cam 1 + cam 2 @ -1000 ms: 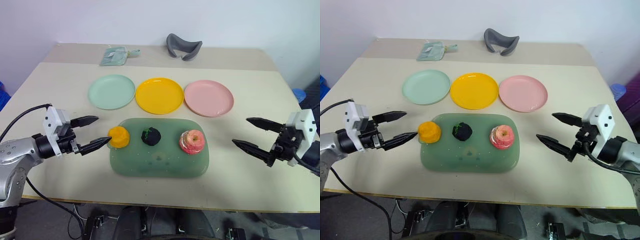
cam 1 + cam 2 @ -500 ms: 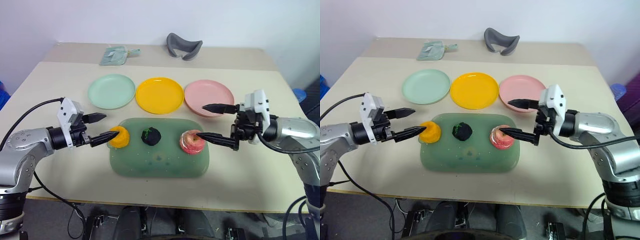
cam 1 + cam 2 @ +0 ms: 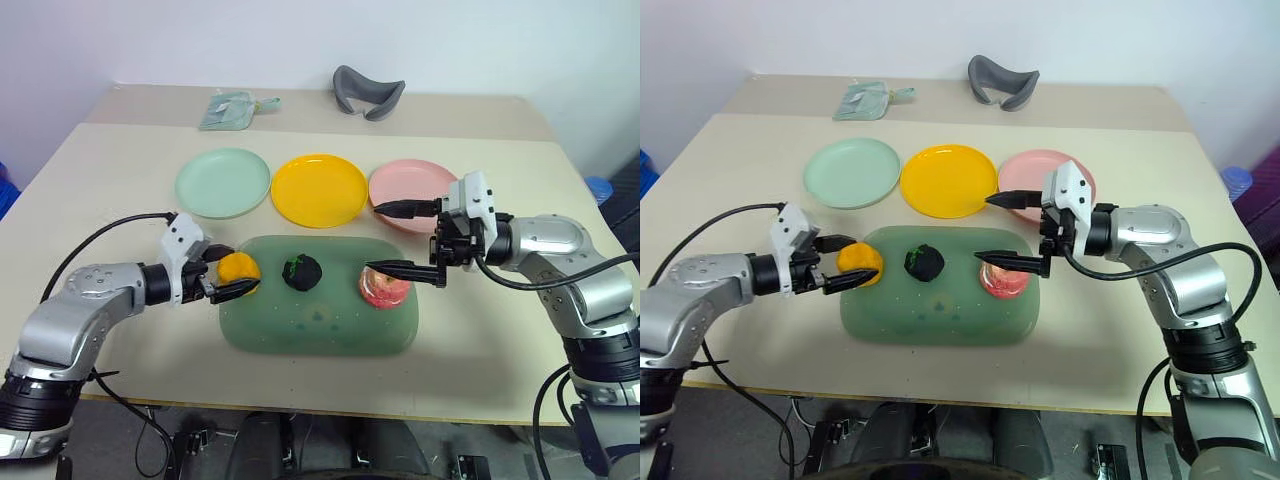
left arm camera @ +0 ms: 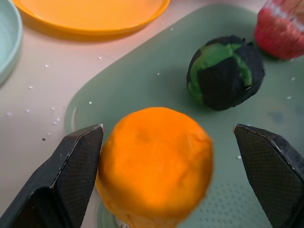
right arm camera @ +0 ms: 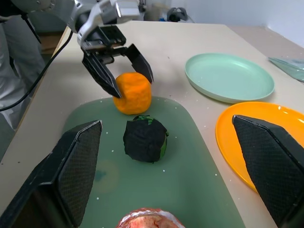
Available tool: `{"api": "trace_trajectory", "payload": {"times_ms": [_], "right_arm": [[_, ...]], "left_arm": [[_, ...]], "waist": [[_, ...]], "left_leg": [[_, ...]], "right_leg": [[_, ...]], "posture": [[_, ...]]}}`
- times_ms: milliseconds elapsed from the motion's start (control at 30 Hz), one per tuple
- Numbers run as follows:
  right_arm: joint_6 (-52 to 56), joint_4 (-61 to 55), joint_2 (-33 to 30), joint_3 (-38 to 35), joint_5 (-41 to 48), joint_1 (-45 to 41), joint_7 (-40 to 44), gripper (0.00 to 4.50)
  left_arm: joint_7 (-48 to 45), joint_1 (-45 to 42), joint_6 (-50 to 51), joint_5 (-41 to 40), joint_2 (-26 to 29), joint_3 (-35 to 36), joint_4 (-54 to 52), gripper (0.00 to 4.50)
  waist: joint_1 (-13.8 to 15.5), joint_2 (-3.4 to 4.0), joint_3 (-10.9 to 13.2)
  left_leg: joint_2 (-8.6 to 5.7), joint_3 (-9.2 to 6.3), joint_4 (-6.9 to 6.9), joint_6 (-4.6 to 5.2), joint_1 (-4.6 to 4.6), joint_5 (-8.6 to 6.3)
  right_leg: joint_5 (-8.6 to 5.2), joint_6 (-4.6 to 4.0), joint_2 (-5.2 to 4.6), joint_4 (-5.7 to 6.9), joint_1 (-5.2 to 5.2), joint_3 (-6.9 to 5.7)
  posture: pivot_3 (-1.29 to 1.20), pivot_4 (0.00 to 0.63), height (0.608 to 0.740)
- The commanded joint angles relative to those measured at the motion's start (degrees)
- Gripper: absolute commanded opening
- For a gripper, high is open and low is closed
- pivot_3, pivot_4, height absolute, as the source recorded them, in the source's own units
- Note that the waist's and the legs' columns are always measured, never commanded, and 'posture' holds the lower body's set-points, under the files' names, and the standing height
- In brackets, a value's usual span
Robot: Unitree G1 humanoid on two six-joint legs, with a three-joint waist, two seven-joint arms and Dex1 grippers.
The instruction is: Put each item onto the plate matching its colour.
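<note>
On the dark-green tray (image 3: 318,325) lie an orange-yellow lump (image 3: 240,272), a black-green ball (image 3: 301,271) and a pink-red apple (image 3: 385,287). My left gripper (image 3: 234,272) is open, with one finger on each side of the lump. The right gripper (image 3: 372,237) is open and points left. Its lower finger hovers over the apple's top and its upper finger reaches over the pink plate's (image 3: 412,180) front edge. Behind the tray stand the mint plate (image 3: 223,183) and the yellow plate (image 3: 319,190), both empty.
At the back of the table lie a grey curved object (image 3: 368,92) and a pale green pouch (image 3: 232,110). A blue object (image 3: 598,188) sits beyond the table's right edge. The tray's front half is bare.
The left gripper has slid forward and right until its open fingers straddle the orange lump. The right gripper has swung in from the table's right side to above the apple.
</note>
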Motion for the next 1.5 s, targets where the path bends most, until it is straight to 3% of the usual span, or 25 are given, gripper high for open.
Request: {"api": "trace_trajectory", "payload": {"times_ms": [33, 133, 167, 267, 533, 700, 867, 1100, 1167, 1400, 1500], "right_arm": [[-2.33, 0.13, 0.20, -1.56, -0.83, -0.88, 0.07, 4.48], [-2.77, 0.28, 0.24, -1.96, -0.94, -0.58, -0.19, 4.48], [-2.85, 0.23, 0.23, -2.06, -0.95, -0.40, -0.25, 4.50], [-3.23, 0.20, 0.31, -2.24, -1.20, 0.00, -0.50, 4.50], [-4.30, 0.74, 0.75, -2.03, -1.69, 0.34, -1.25, 4.50], [-5.12, 1.84, 1.27, -2.29, -2.52, -0.41, -2.34, 4.50], [-7.68, 5.02, 2.91, -2.32, -4.81, -2.42, -4.75, 4.50], [-10.37, 9.74, 6.73, -1.77, -10.66, -5.51, -12.05, 4.50], [-10.27, 10.18, 7.67, -1.75, -11.66, -5.86, -13.88, 4.50], [-7.15, 8.12, 9.68, -1.58, -13.68, -5.99, -19.68, 4.50], [-5.70, 6.88, 10.15, -1.69, -13.77, -5.43, -21.52, 4.50]], "left_arm": [[1.00, -0.73, -0.56, 2.01, -1.32, -2.22, 0.09, 4.50], [2.04, -0.79, -0.45, 3.21, -2.63, -3.16, 0.21, 4.50], [2.61, -0.95, -0.29, 3.90, -2.81, -3.48, 0.53, 3.96], [3.07, -1.15, -0.93, 5.62, -2.75, -4.06, 1.09, 3.06], [4.62, -4.96, -1.09, 6.34, -4.20, -2.23, 3.47, 3.06], [11.26, -15.28, 0.36, 7.02, -8.35, 0.81, 9.64, 3.06], [17.76, -30.97, -4.61, 11.98, -16.72, -1.70, 25.56, 3.06], [23.96, -48.28, -20.75, 19.70, -31.71, -4.31, 57.07, 3.06], [24.65, -50.85, -24.44, 20.63, -33.77, -3.72, 63.51, 3.06], [25.16, -55.64, -31.81, 22.62, -37.03, -2.34, 77.76, 3.06], [24.69, -56.12, -33.56, 22.76, -37.44, -1.59, 80.48, 4.48]], "waist": [[-0.02, 0.00, 0.00], [-0.03, 0.00, 0.00], [-0.03, 0.00, 0.00], [-0.03, 0.00, 0.00], [0.02, 0.00, 0.00], [0.32, -0.05, 0.03], [0.59, -0.14, 0.08], [1.23, -0.16, 0.09], [1.00, -0.17, 0.13], [0.02, -0.20, 0.25], [0.01, -0.19, 0.25]], "left_leg": [[0.00, -0.01, 0.00, 0.00, 0.00, 0.00], [0.00, 0.00, 0.00, 0.00, 0.00, 0.00], [0.00, 0.00, 0.00, 0.00, 0.00, 0.00], [0.00, 0.00, 0.01, 0.00, 0.00, 0.00], [0.00, 0.00, 0.03, -0.01, 0.00, 0.01], [-0.01, -0.03, 0.10, 0.00, -0.05, 0.01], [-0.08, -0.07, 0.24, 0.01, -0.15, 0.01], [-0.04, 0.07, 0.44, 0.00, -0.42, 0.02], [0.03, 0.06, 0.74, 0.00, -0.79, 0.02], [0.05, 0.06, 0.76, 0.00, -0.81, 0.02], [0.05, 0.04, 0.76, 0.00, -0.81, 0.02]], "right_leg": [[0.00, 0.00, 0.01, 0.00, 0.00, 0.00], [0.00, 0.00, 0.01, 0.01, -0.01, 0.00], [0.00, 0.00, 0.01, 0.01, -0.02, 0.00], [0.00, 0.00, 0.01, 0.02, -0.01, 0.00], [0.00, 0.00, 0.01, 0.04, -0.01, 0.00], [0.01, 0.01, 0.02, 0.06, 0.00, -0.03], [0.03, 0.06, 0.03, 0.10, -0.01, -0.10], [0.03, 0.08, 0.13, 0.13, -0.20, -0.14], [0.04, 0.08, 0.18, 0.32, -0.58, -0.15], [0.03, 0.08, 0.18, 0.49, -0.66, -0.15], [0.03, 0.08, 0.18, 0.50, -0.66, -0.15]], "posture": [[0.00, 0.150, 0.740], [0.00, 0.150, 0.740], [0.00, 0.150, 0.740], [0.00, 0.150, 0.740], [0.00, 0.150, 0.740], [0.00, 0.150, 0.740], [0.00, 0.150, 0.740], [0.00, 0.150, 0.740], [0.00, 0.150, 0.740], [0.00, 0.150, 0.740], [0.00, 0.150, 0.740]]}}
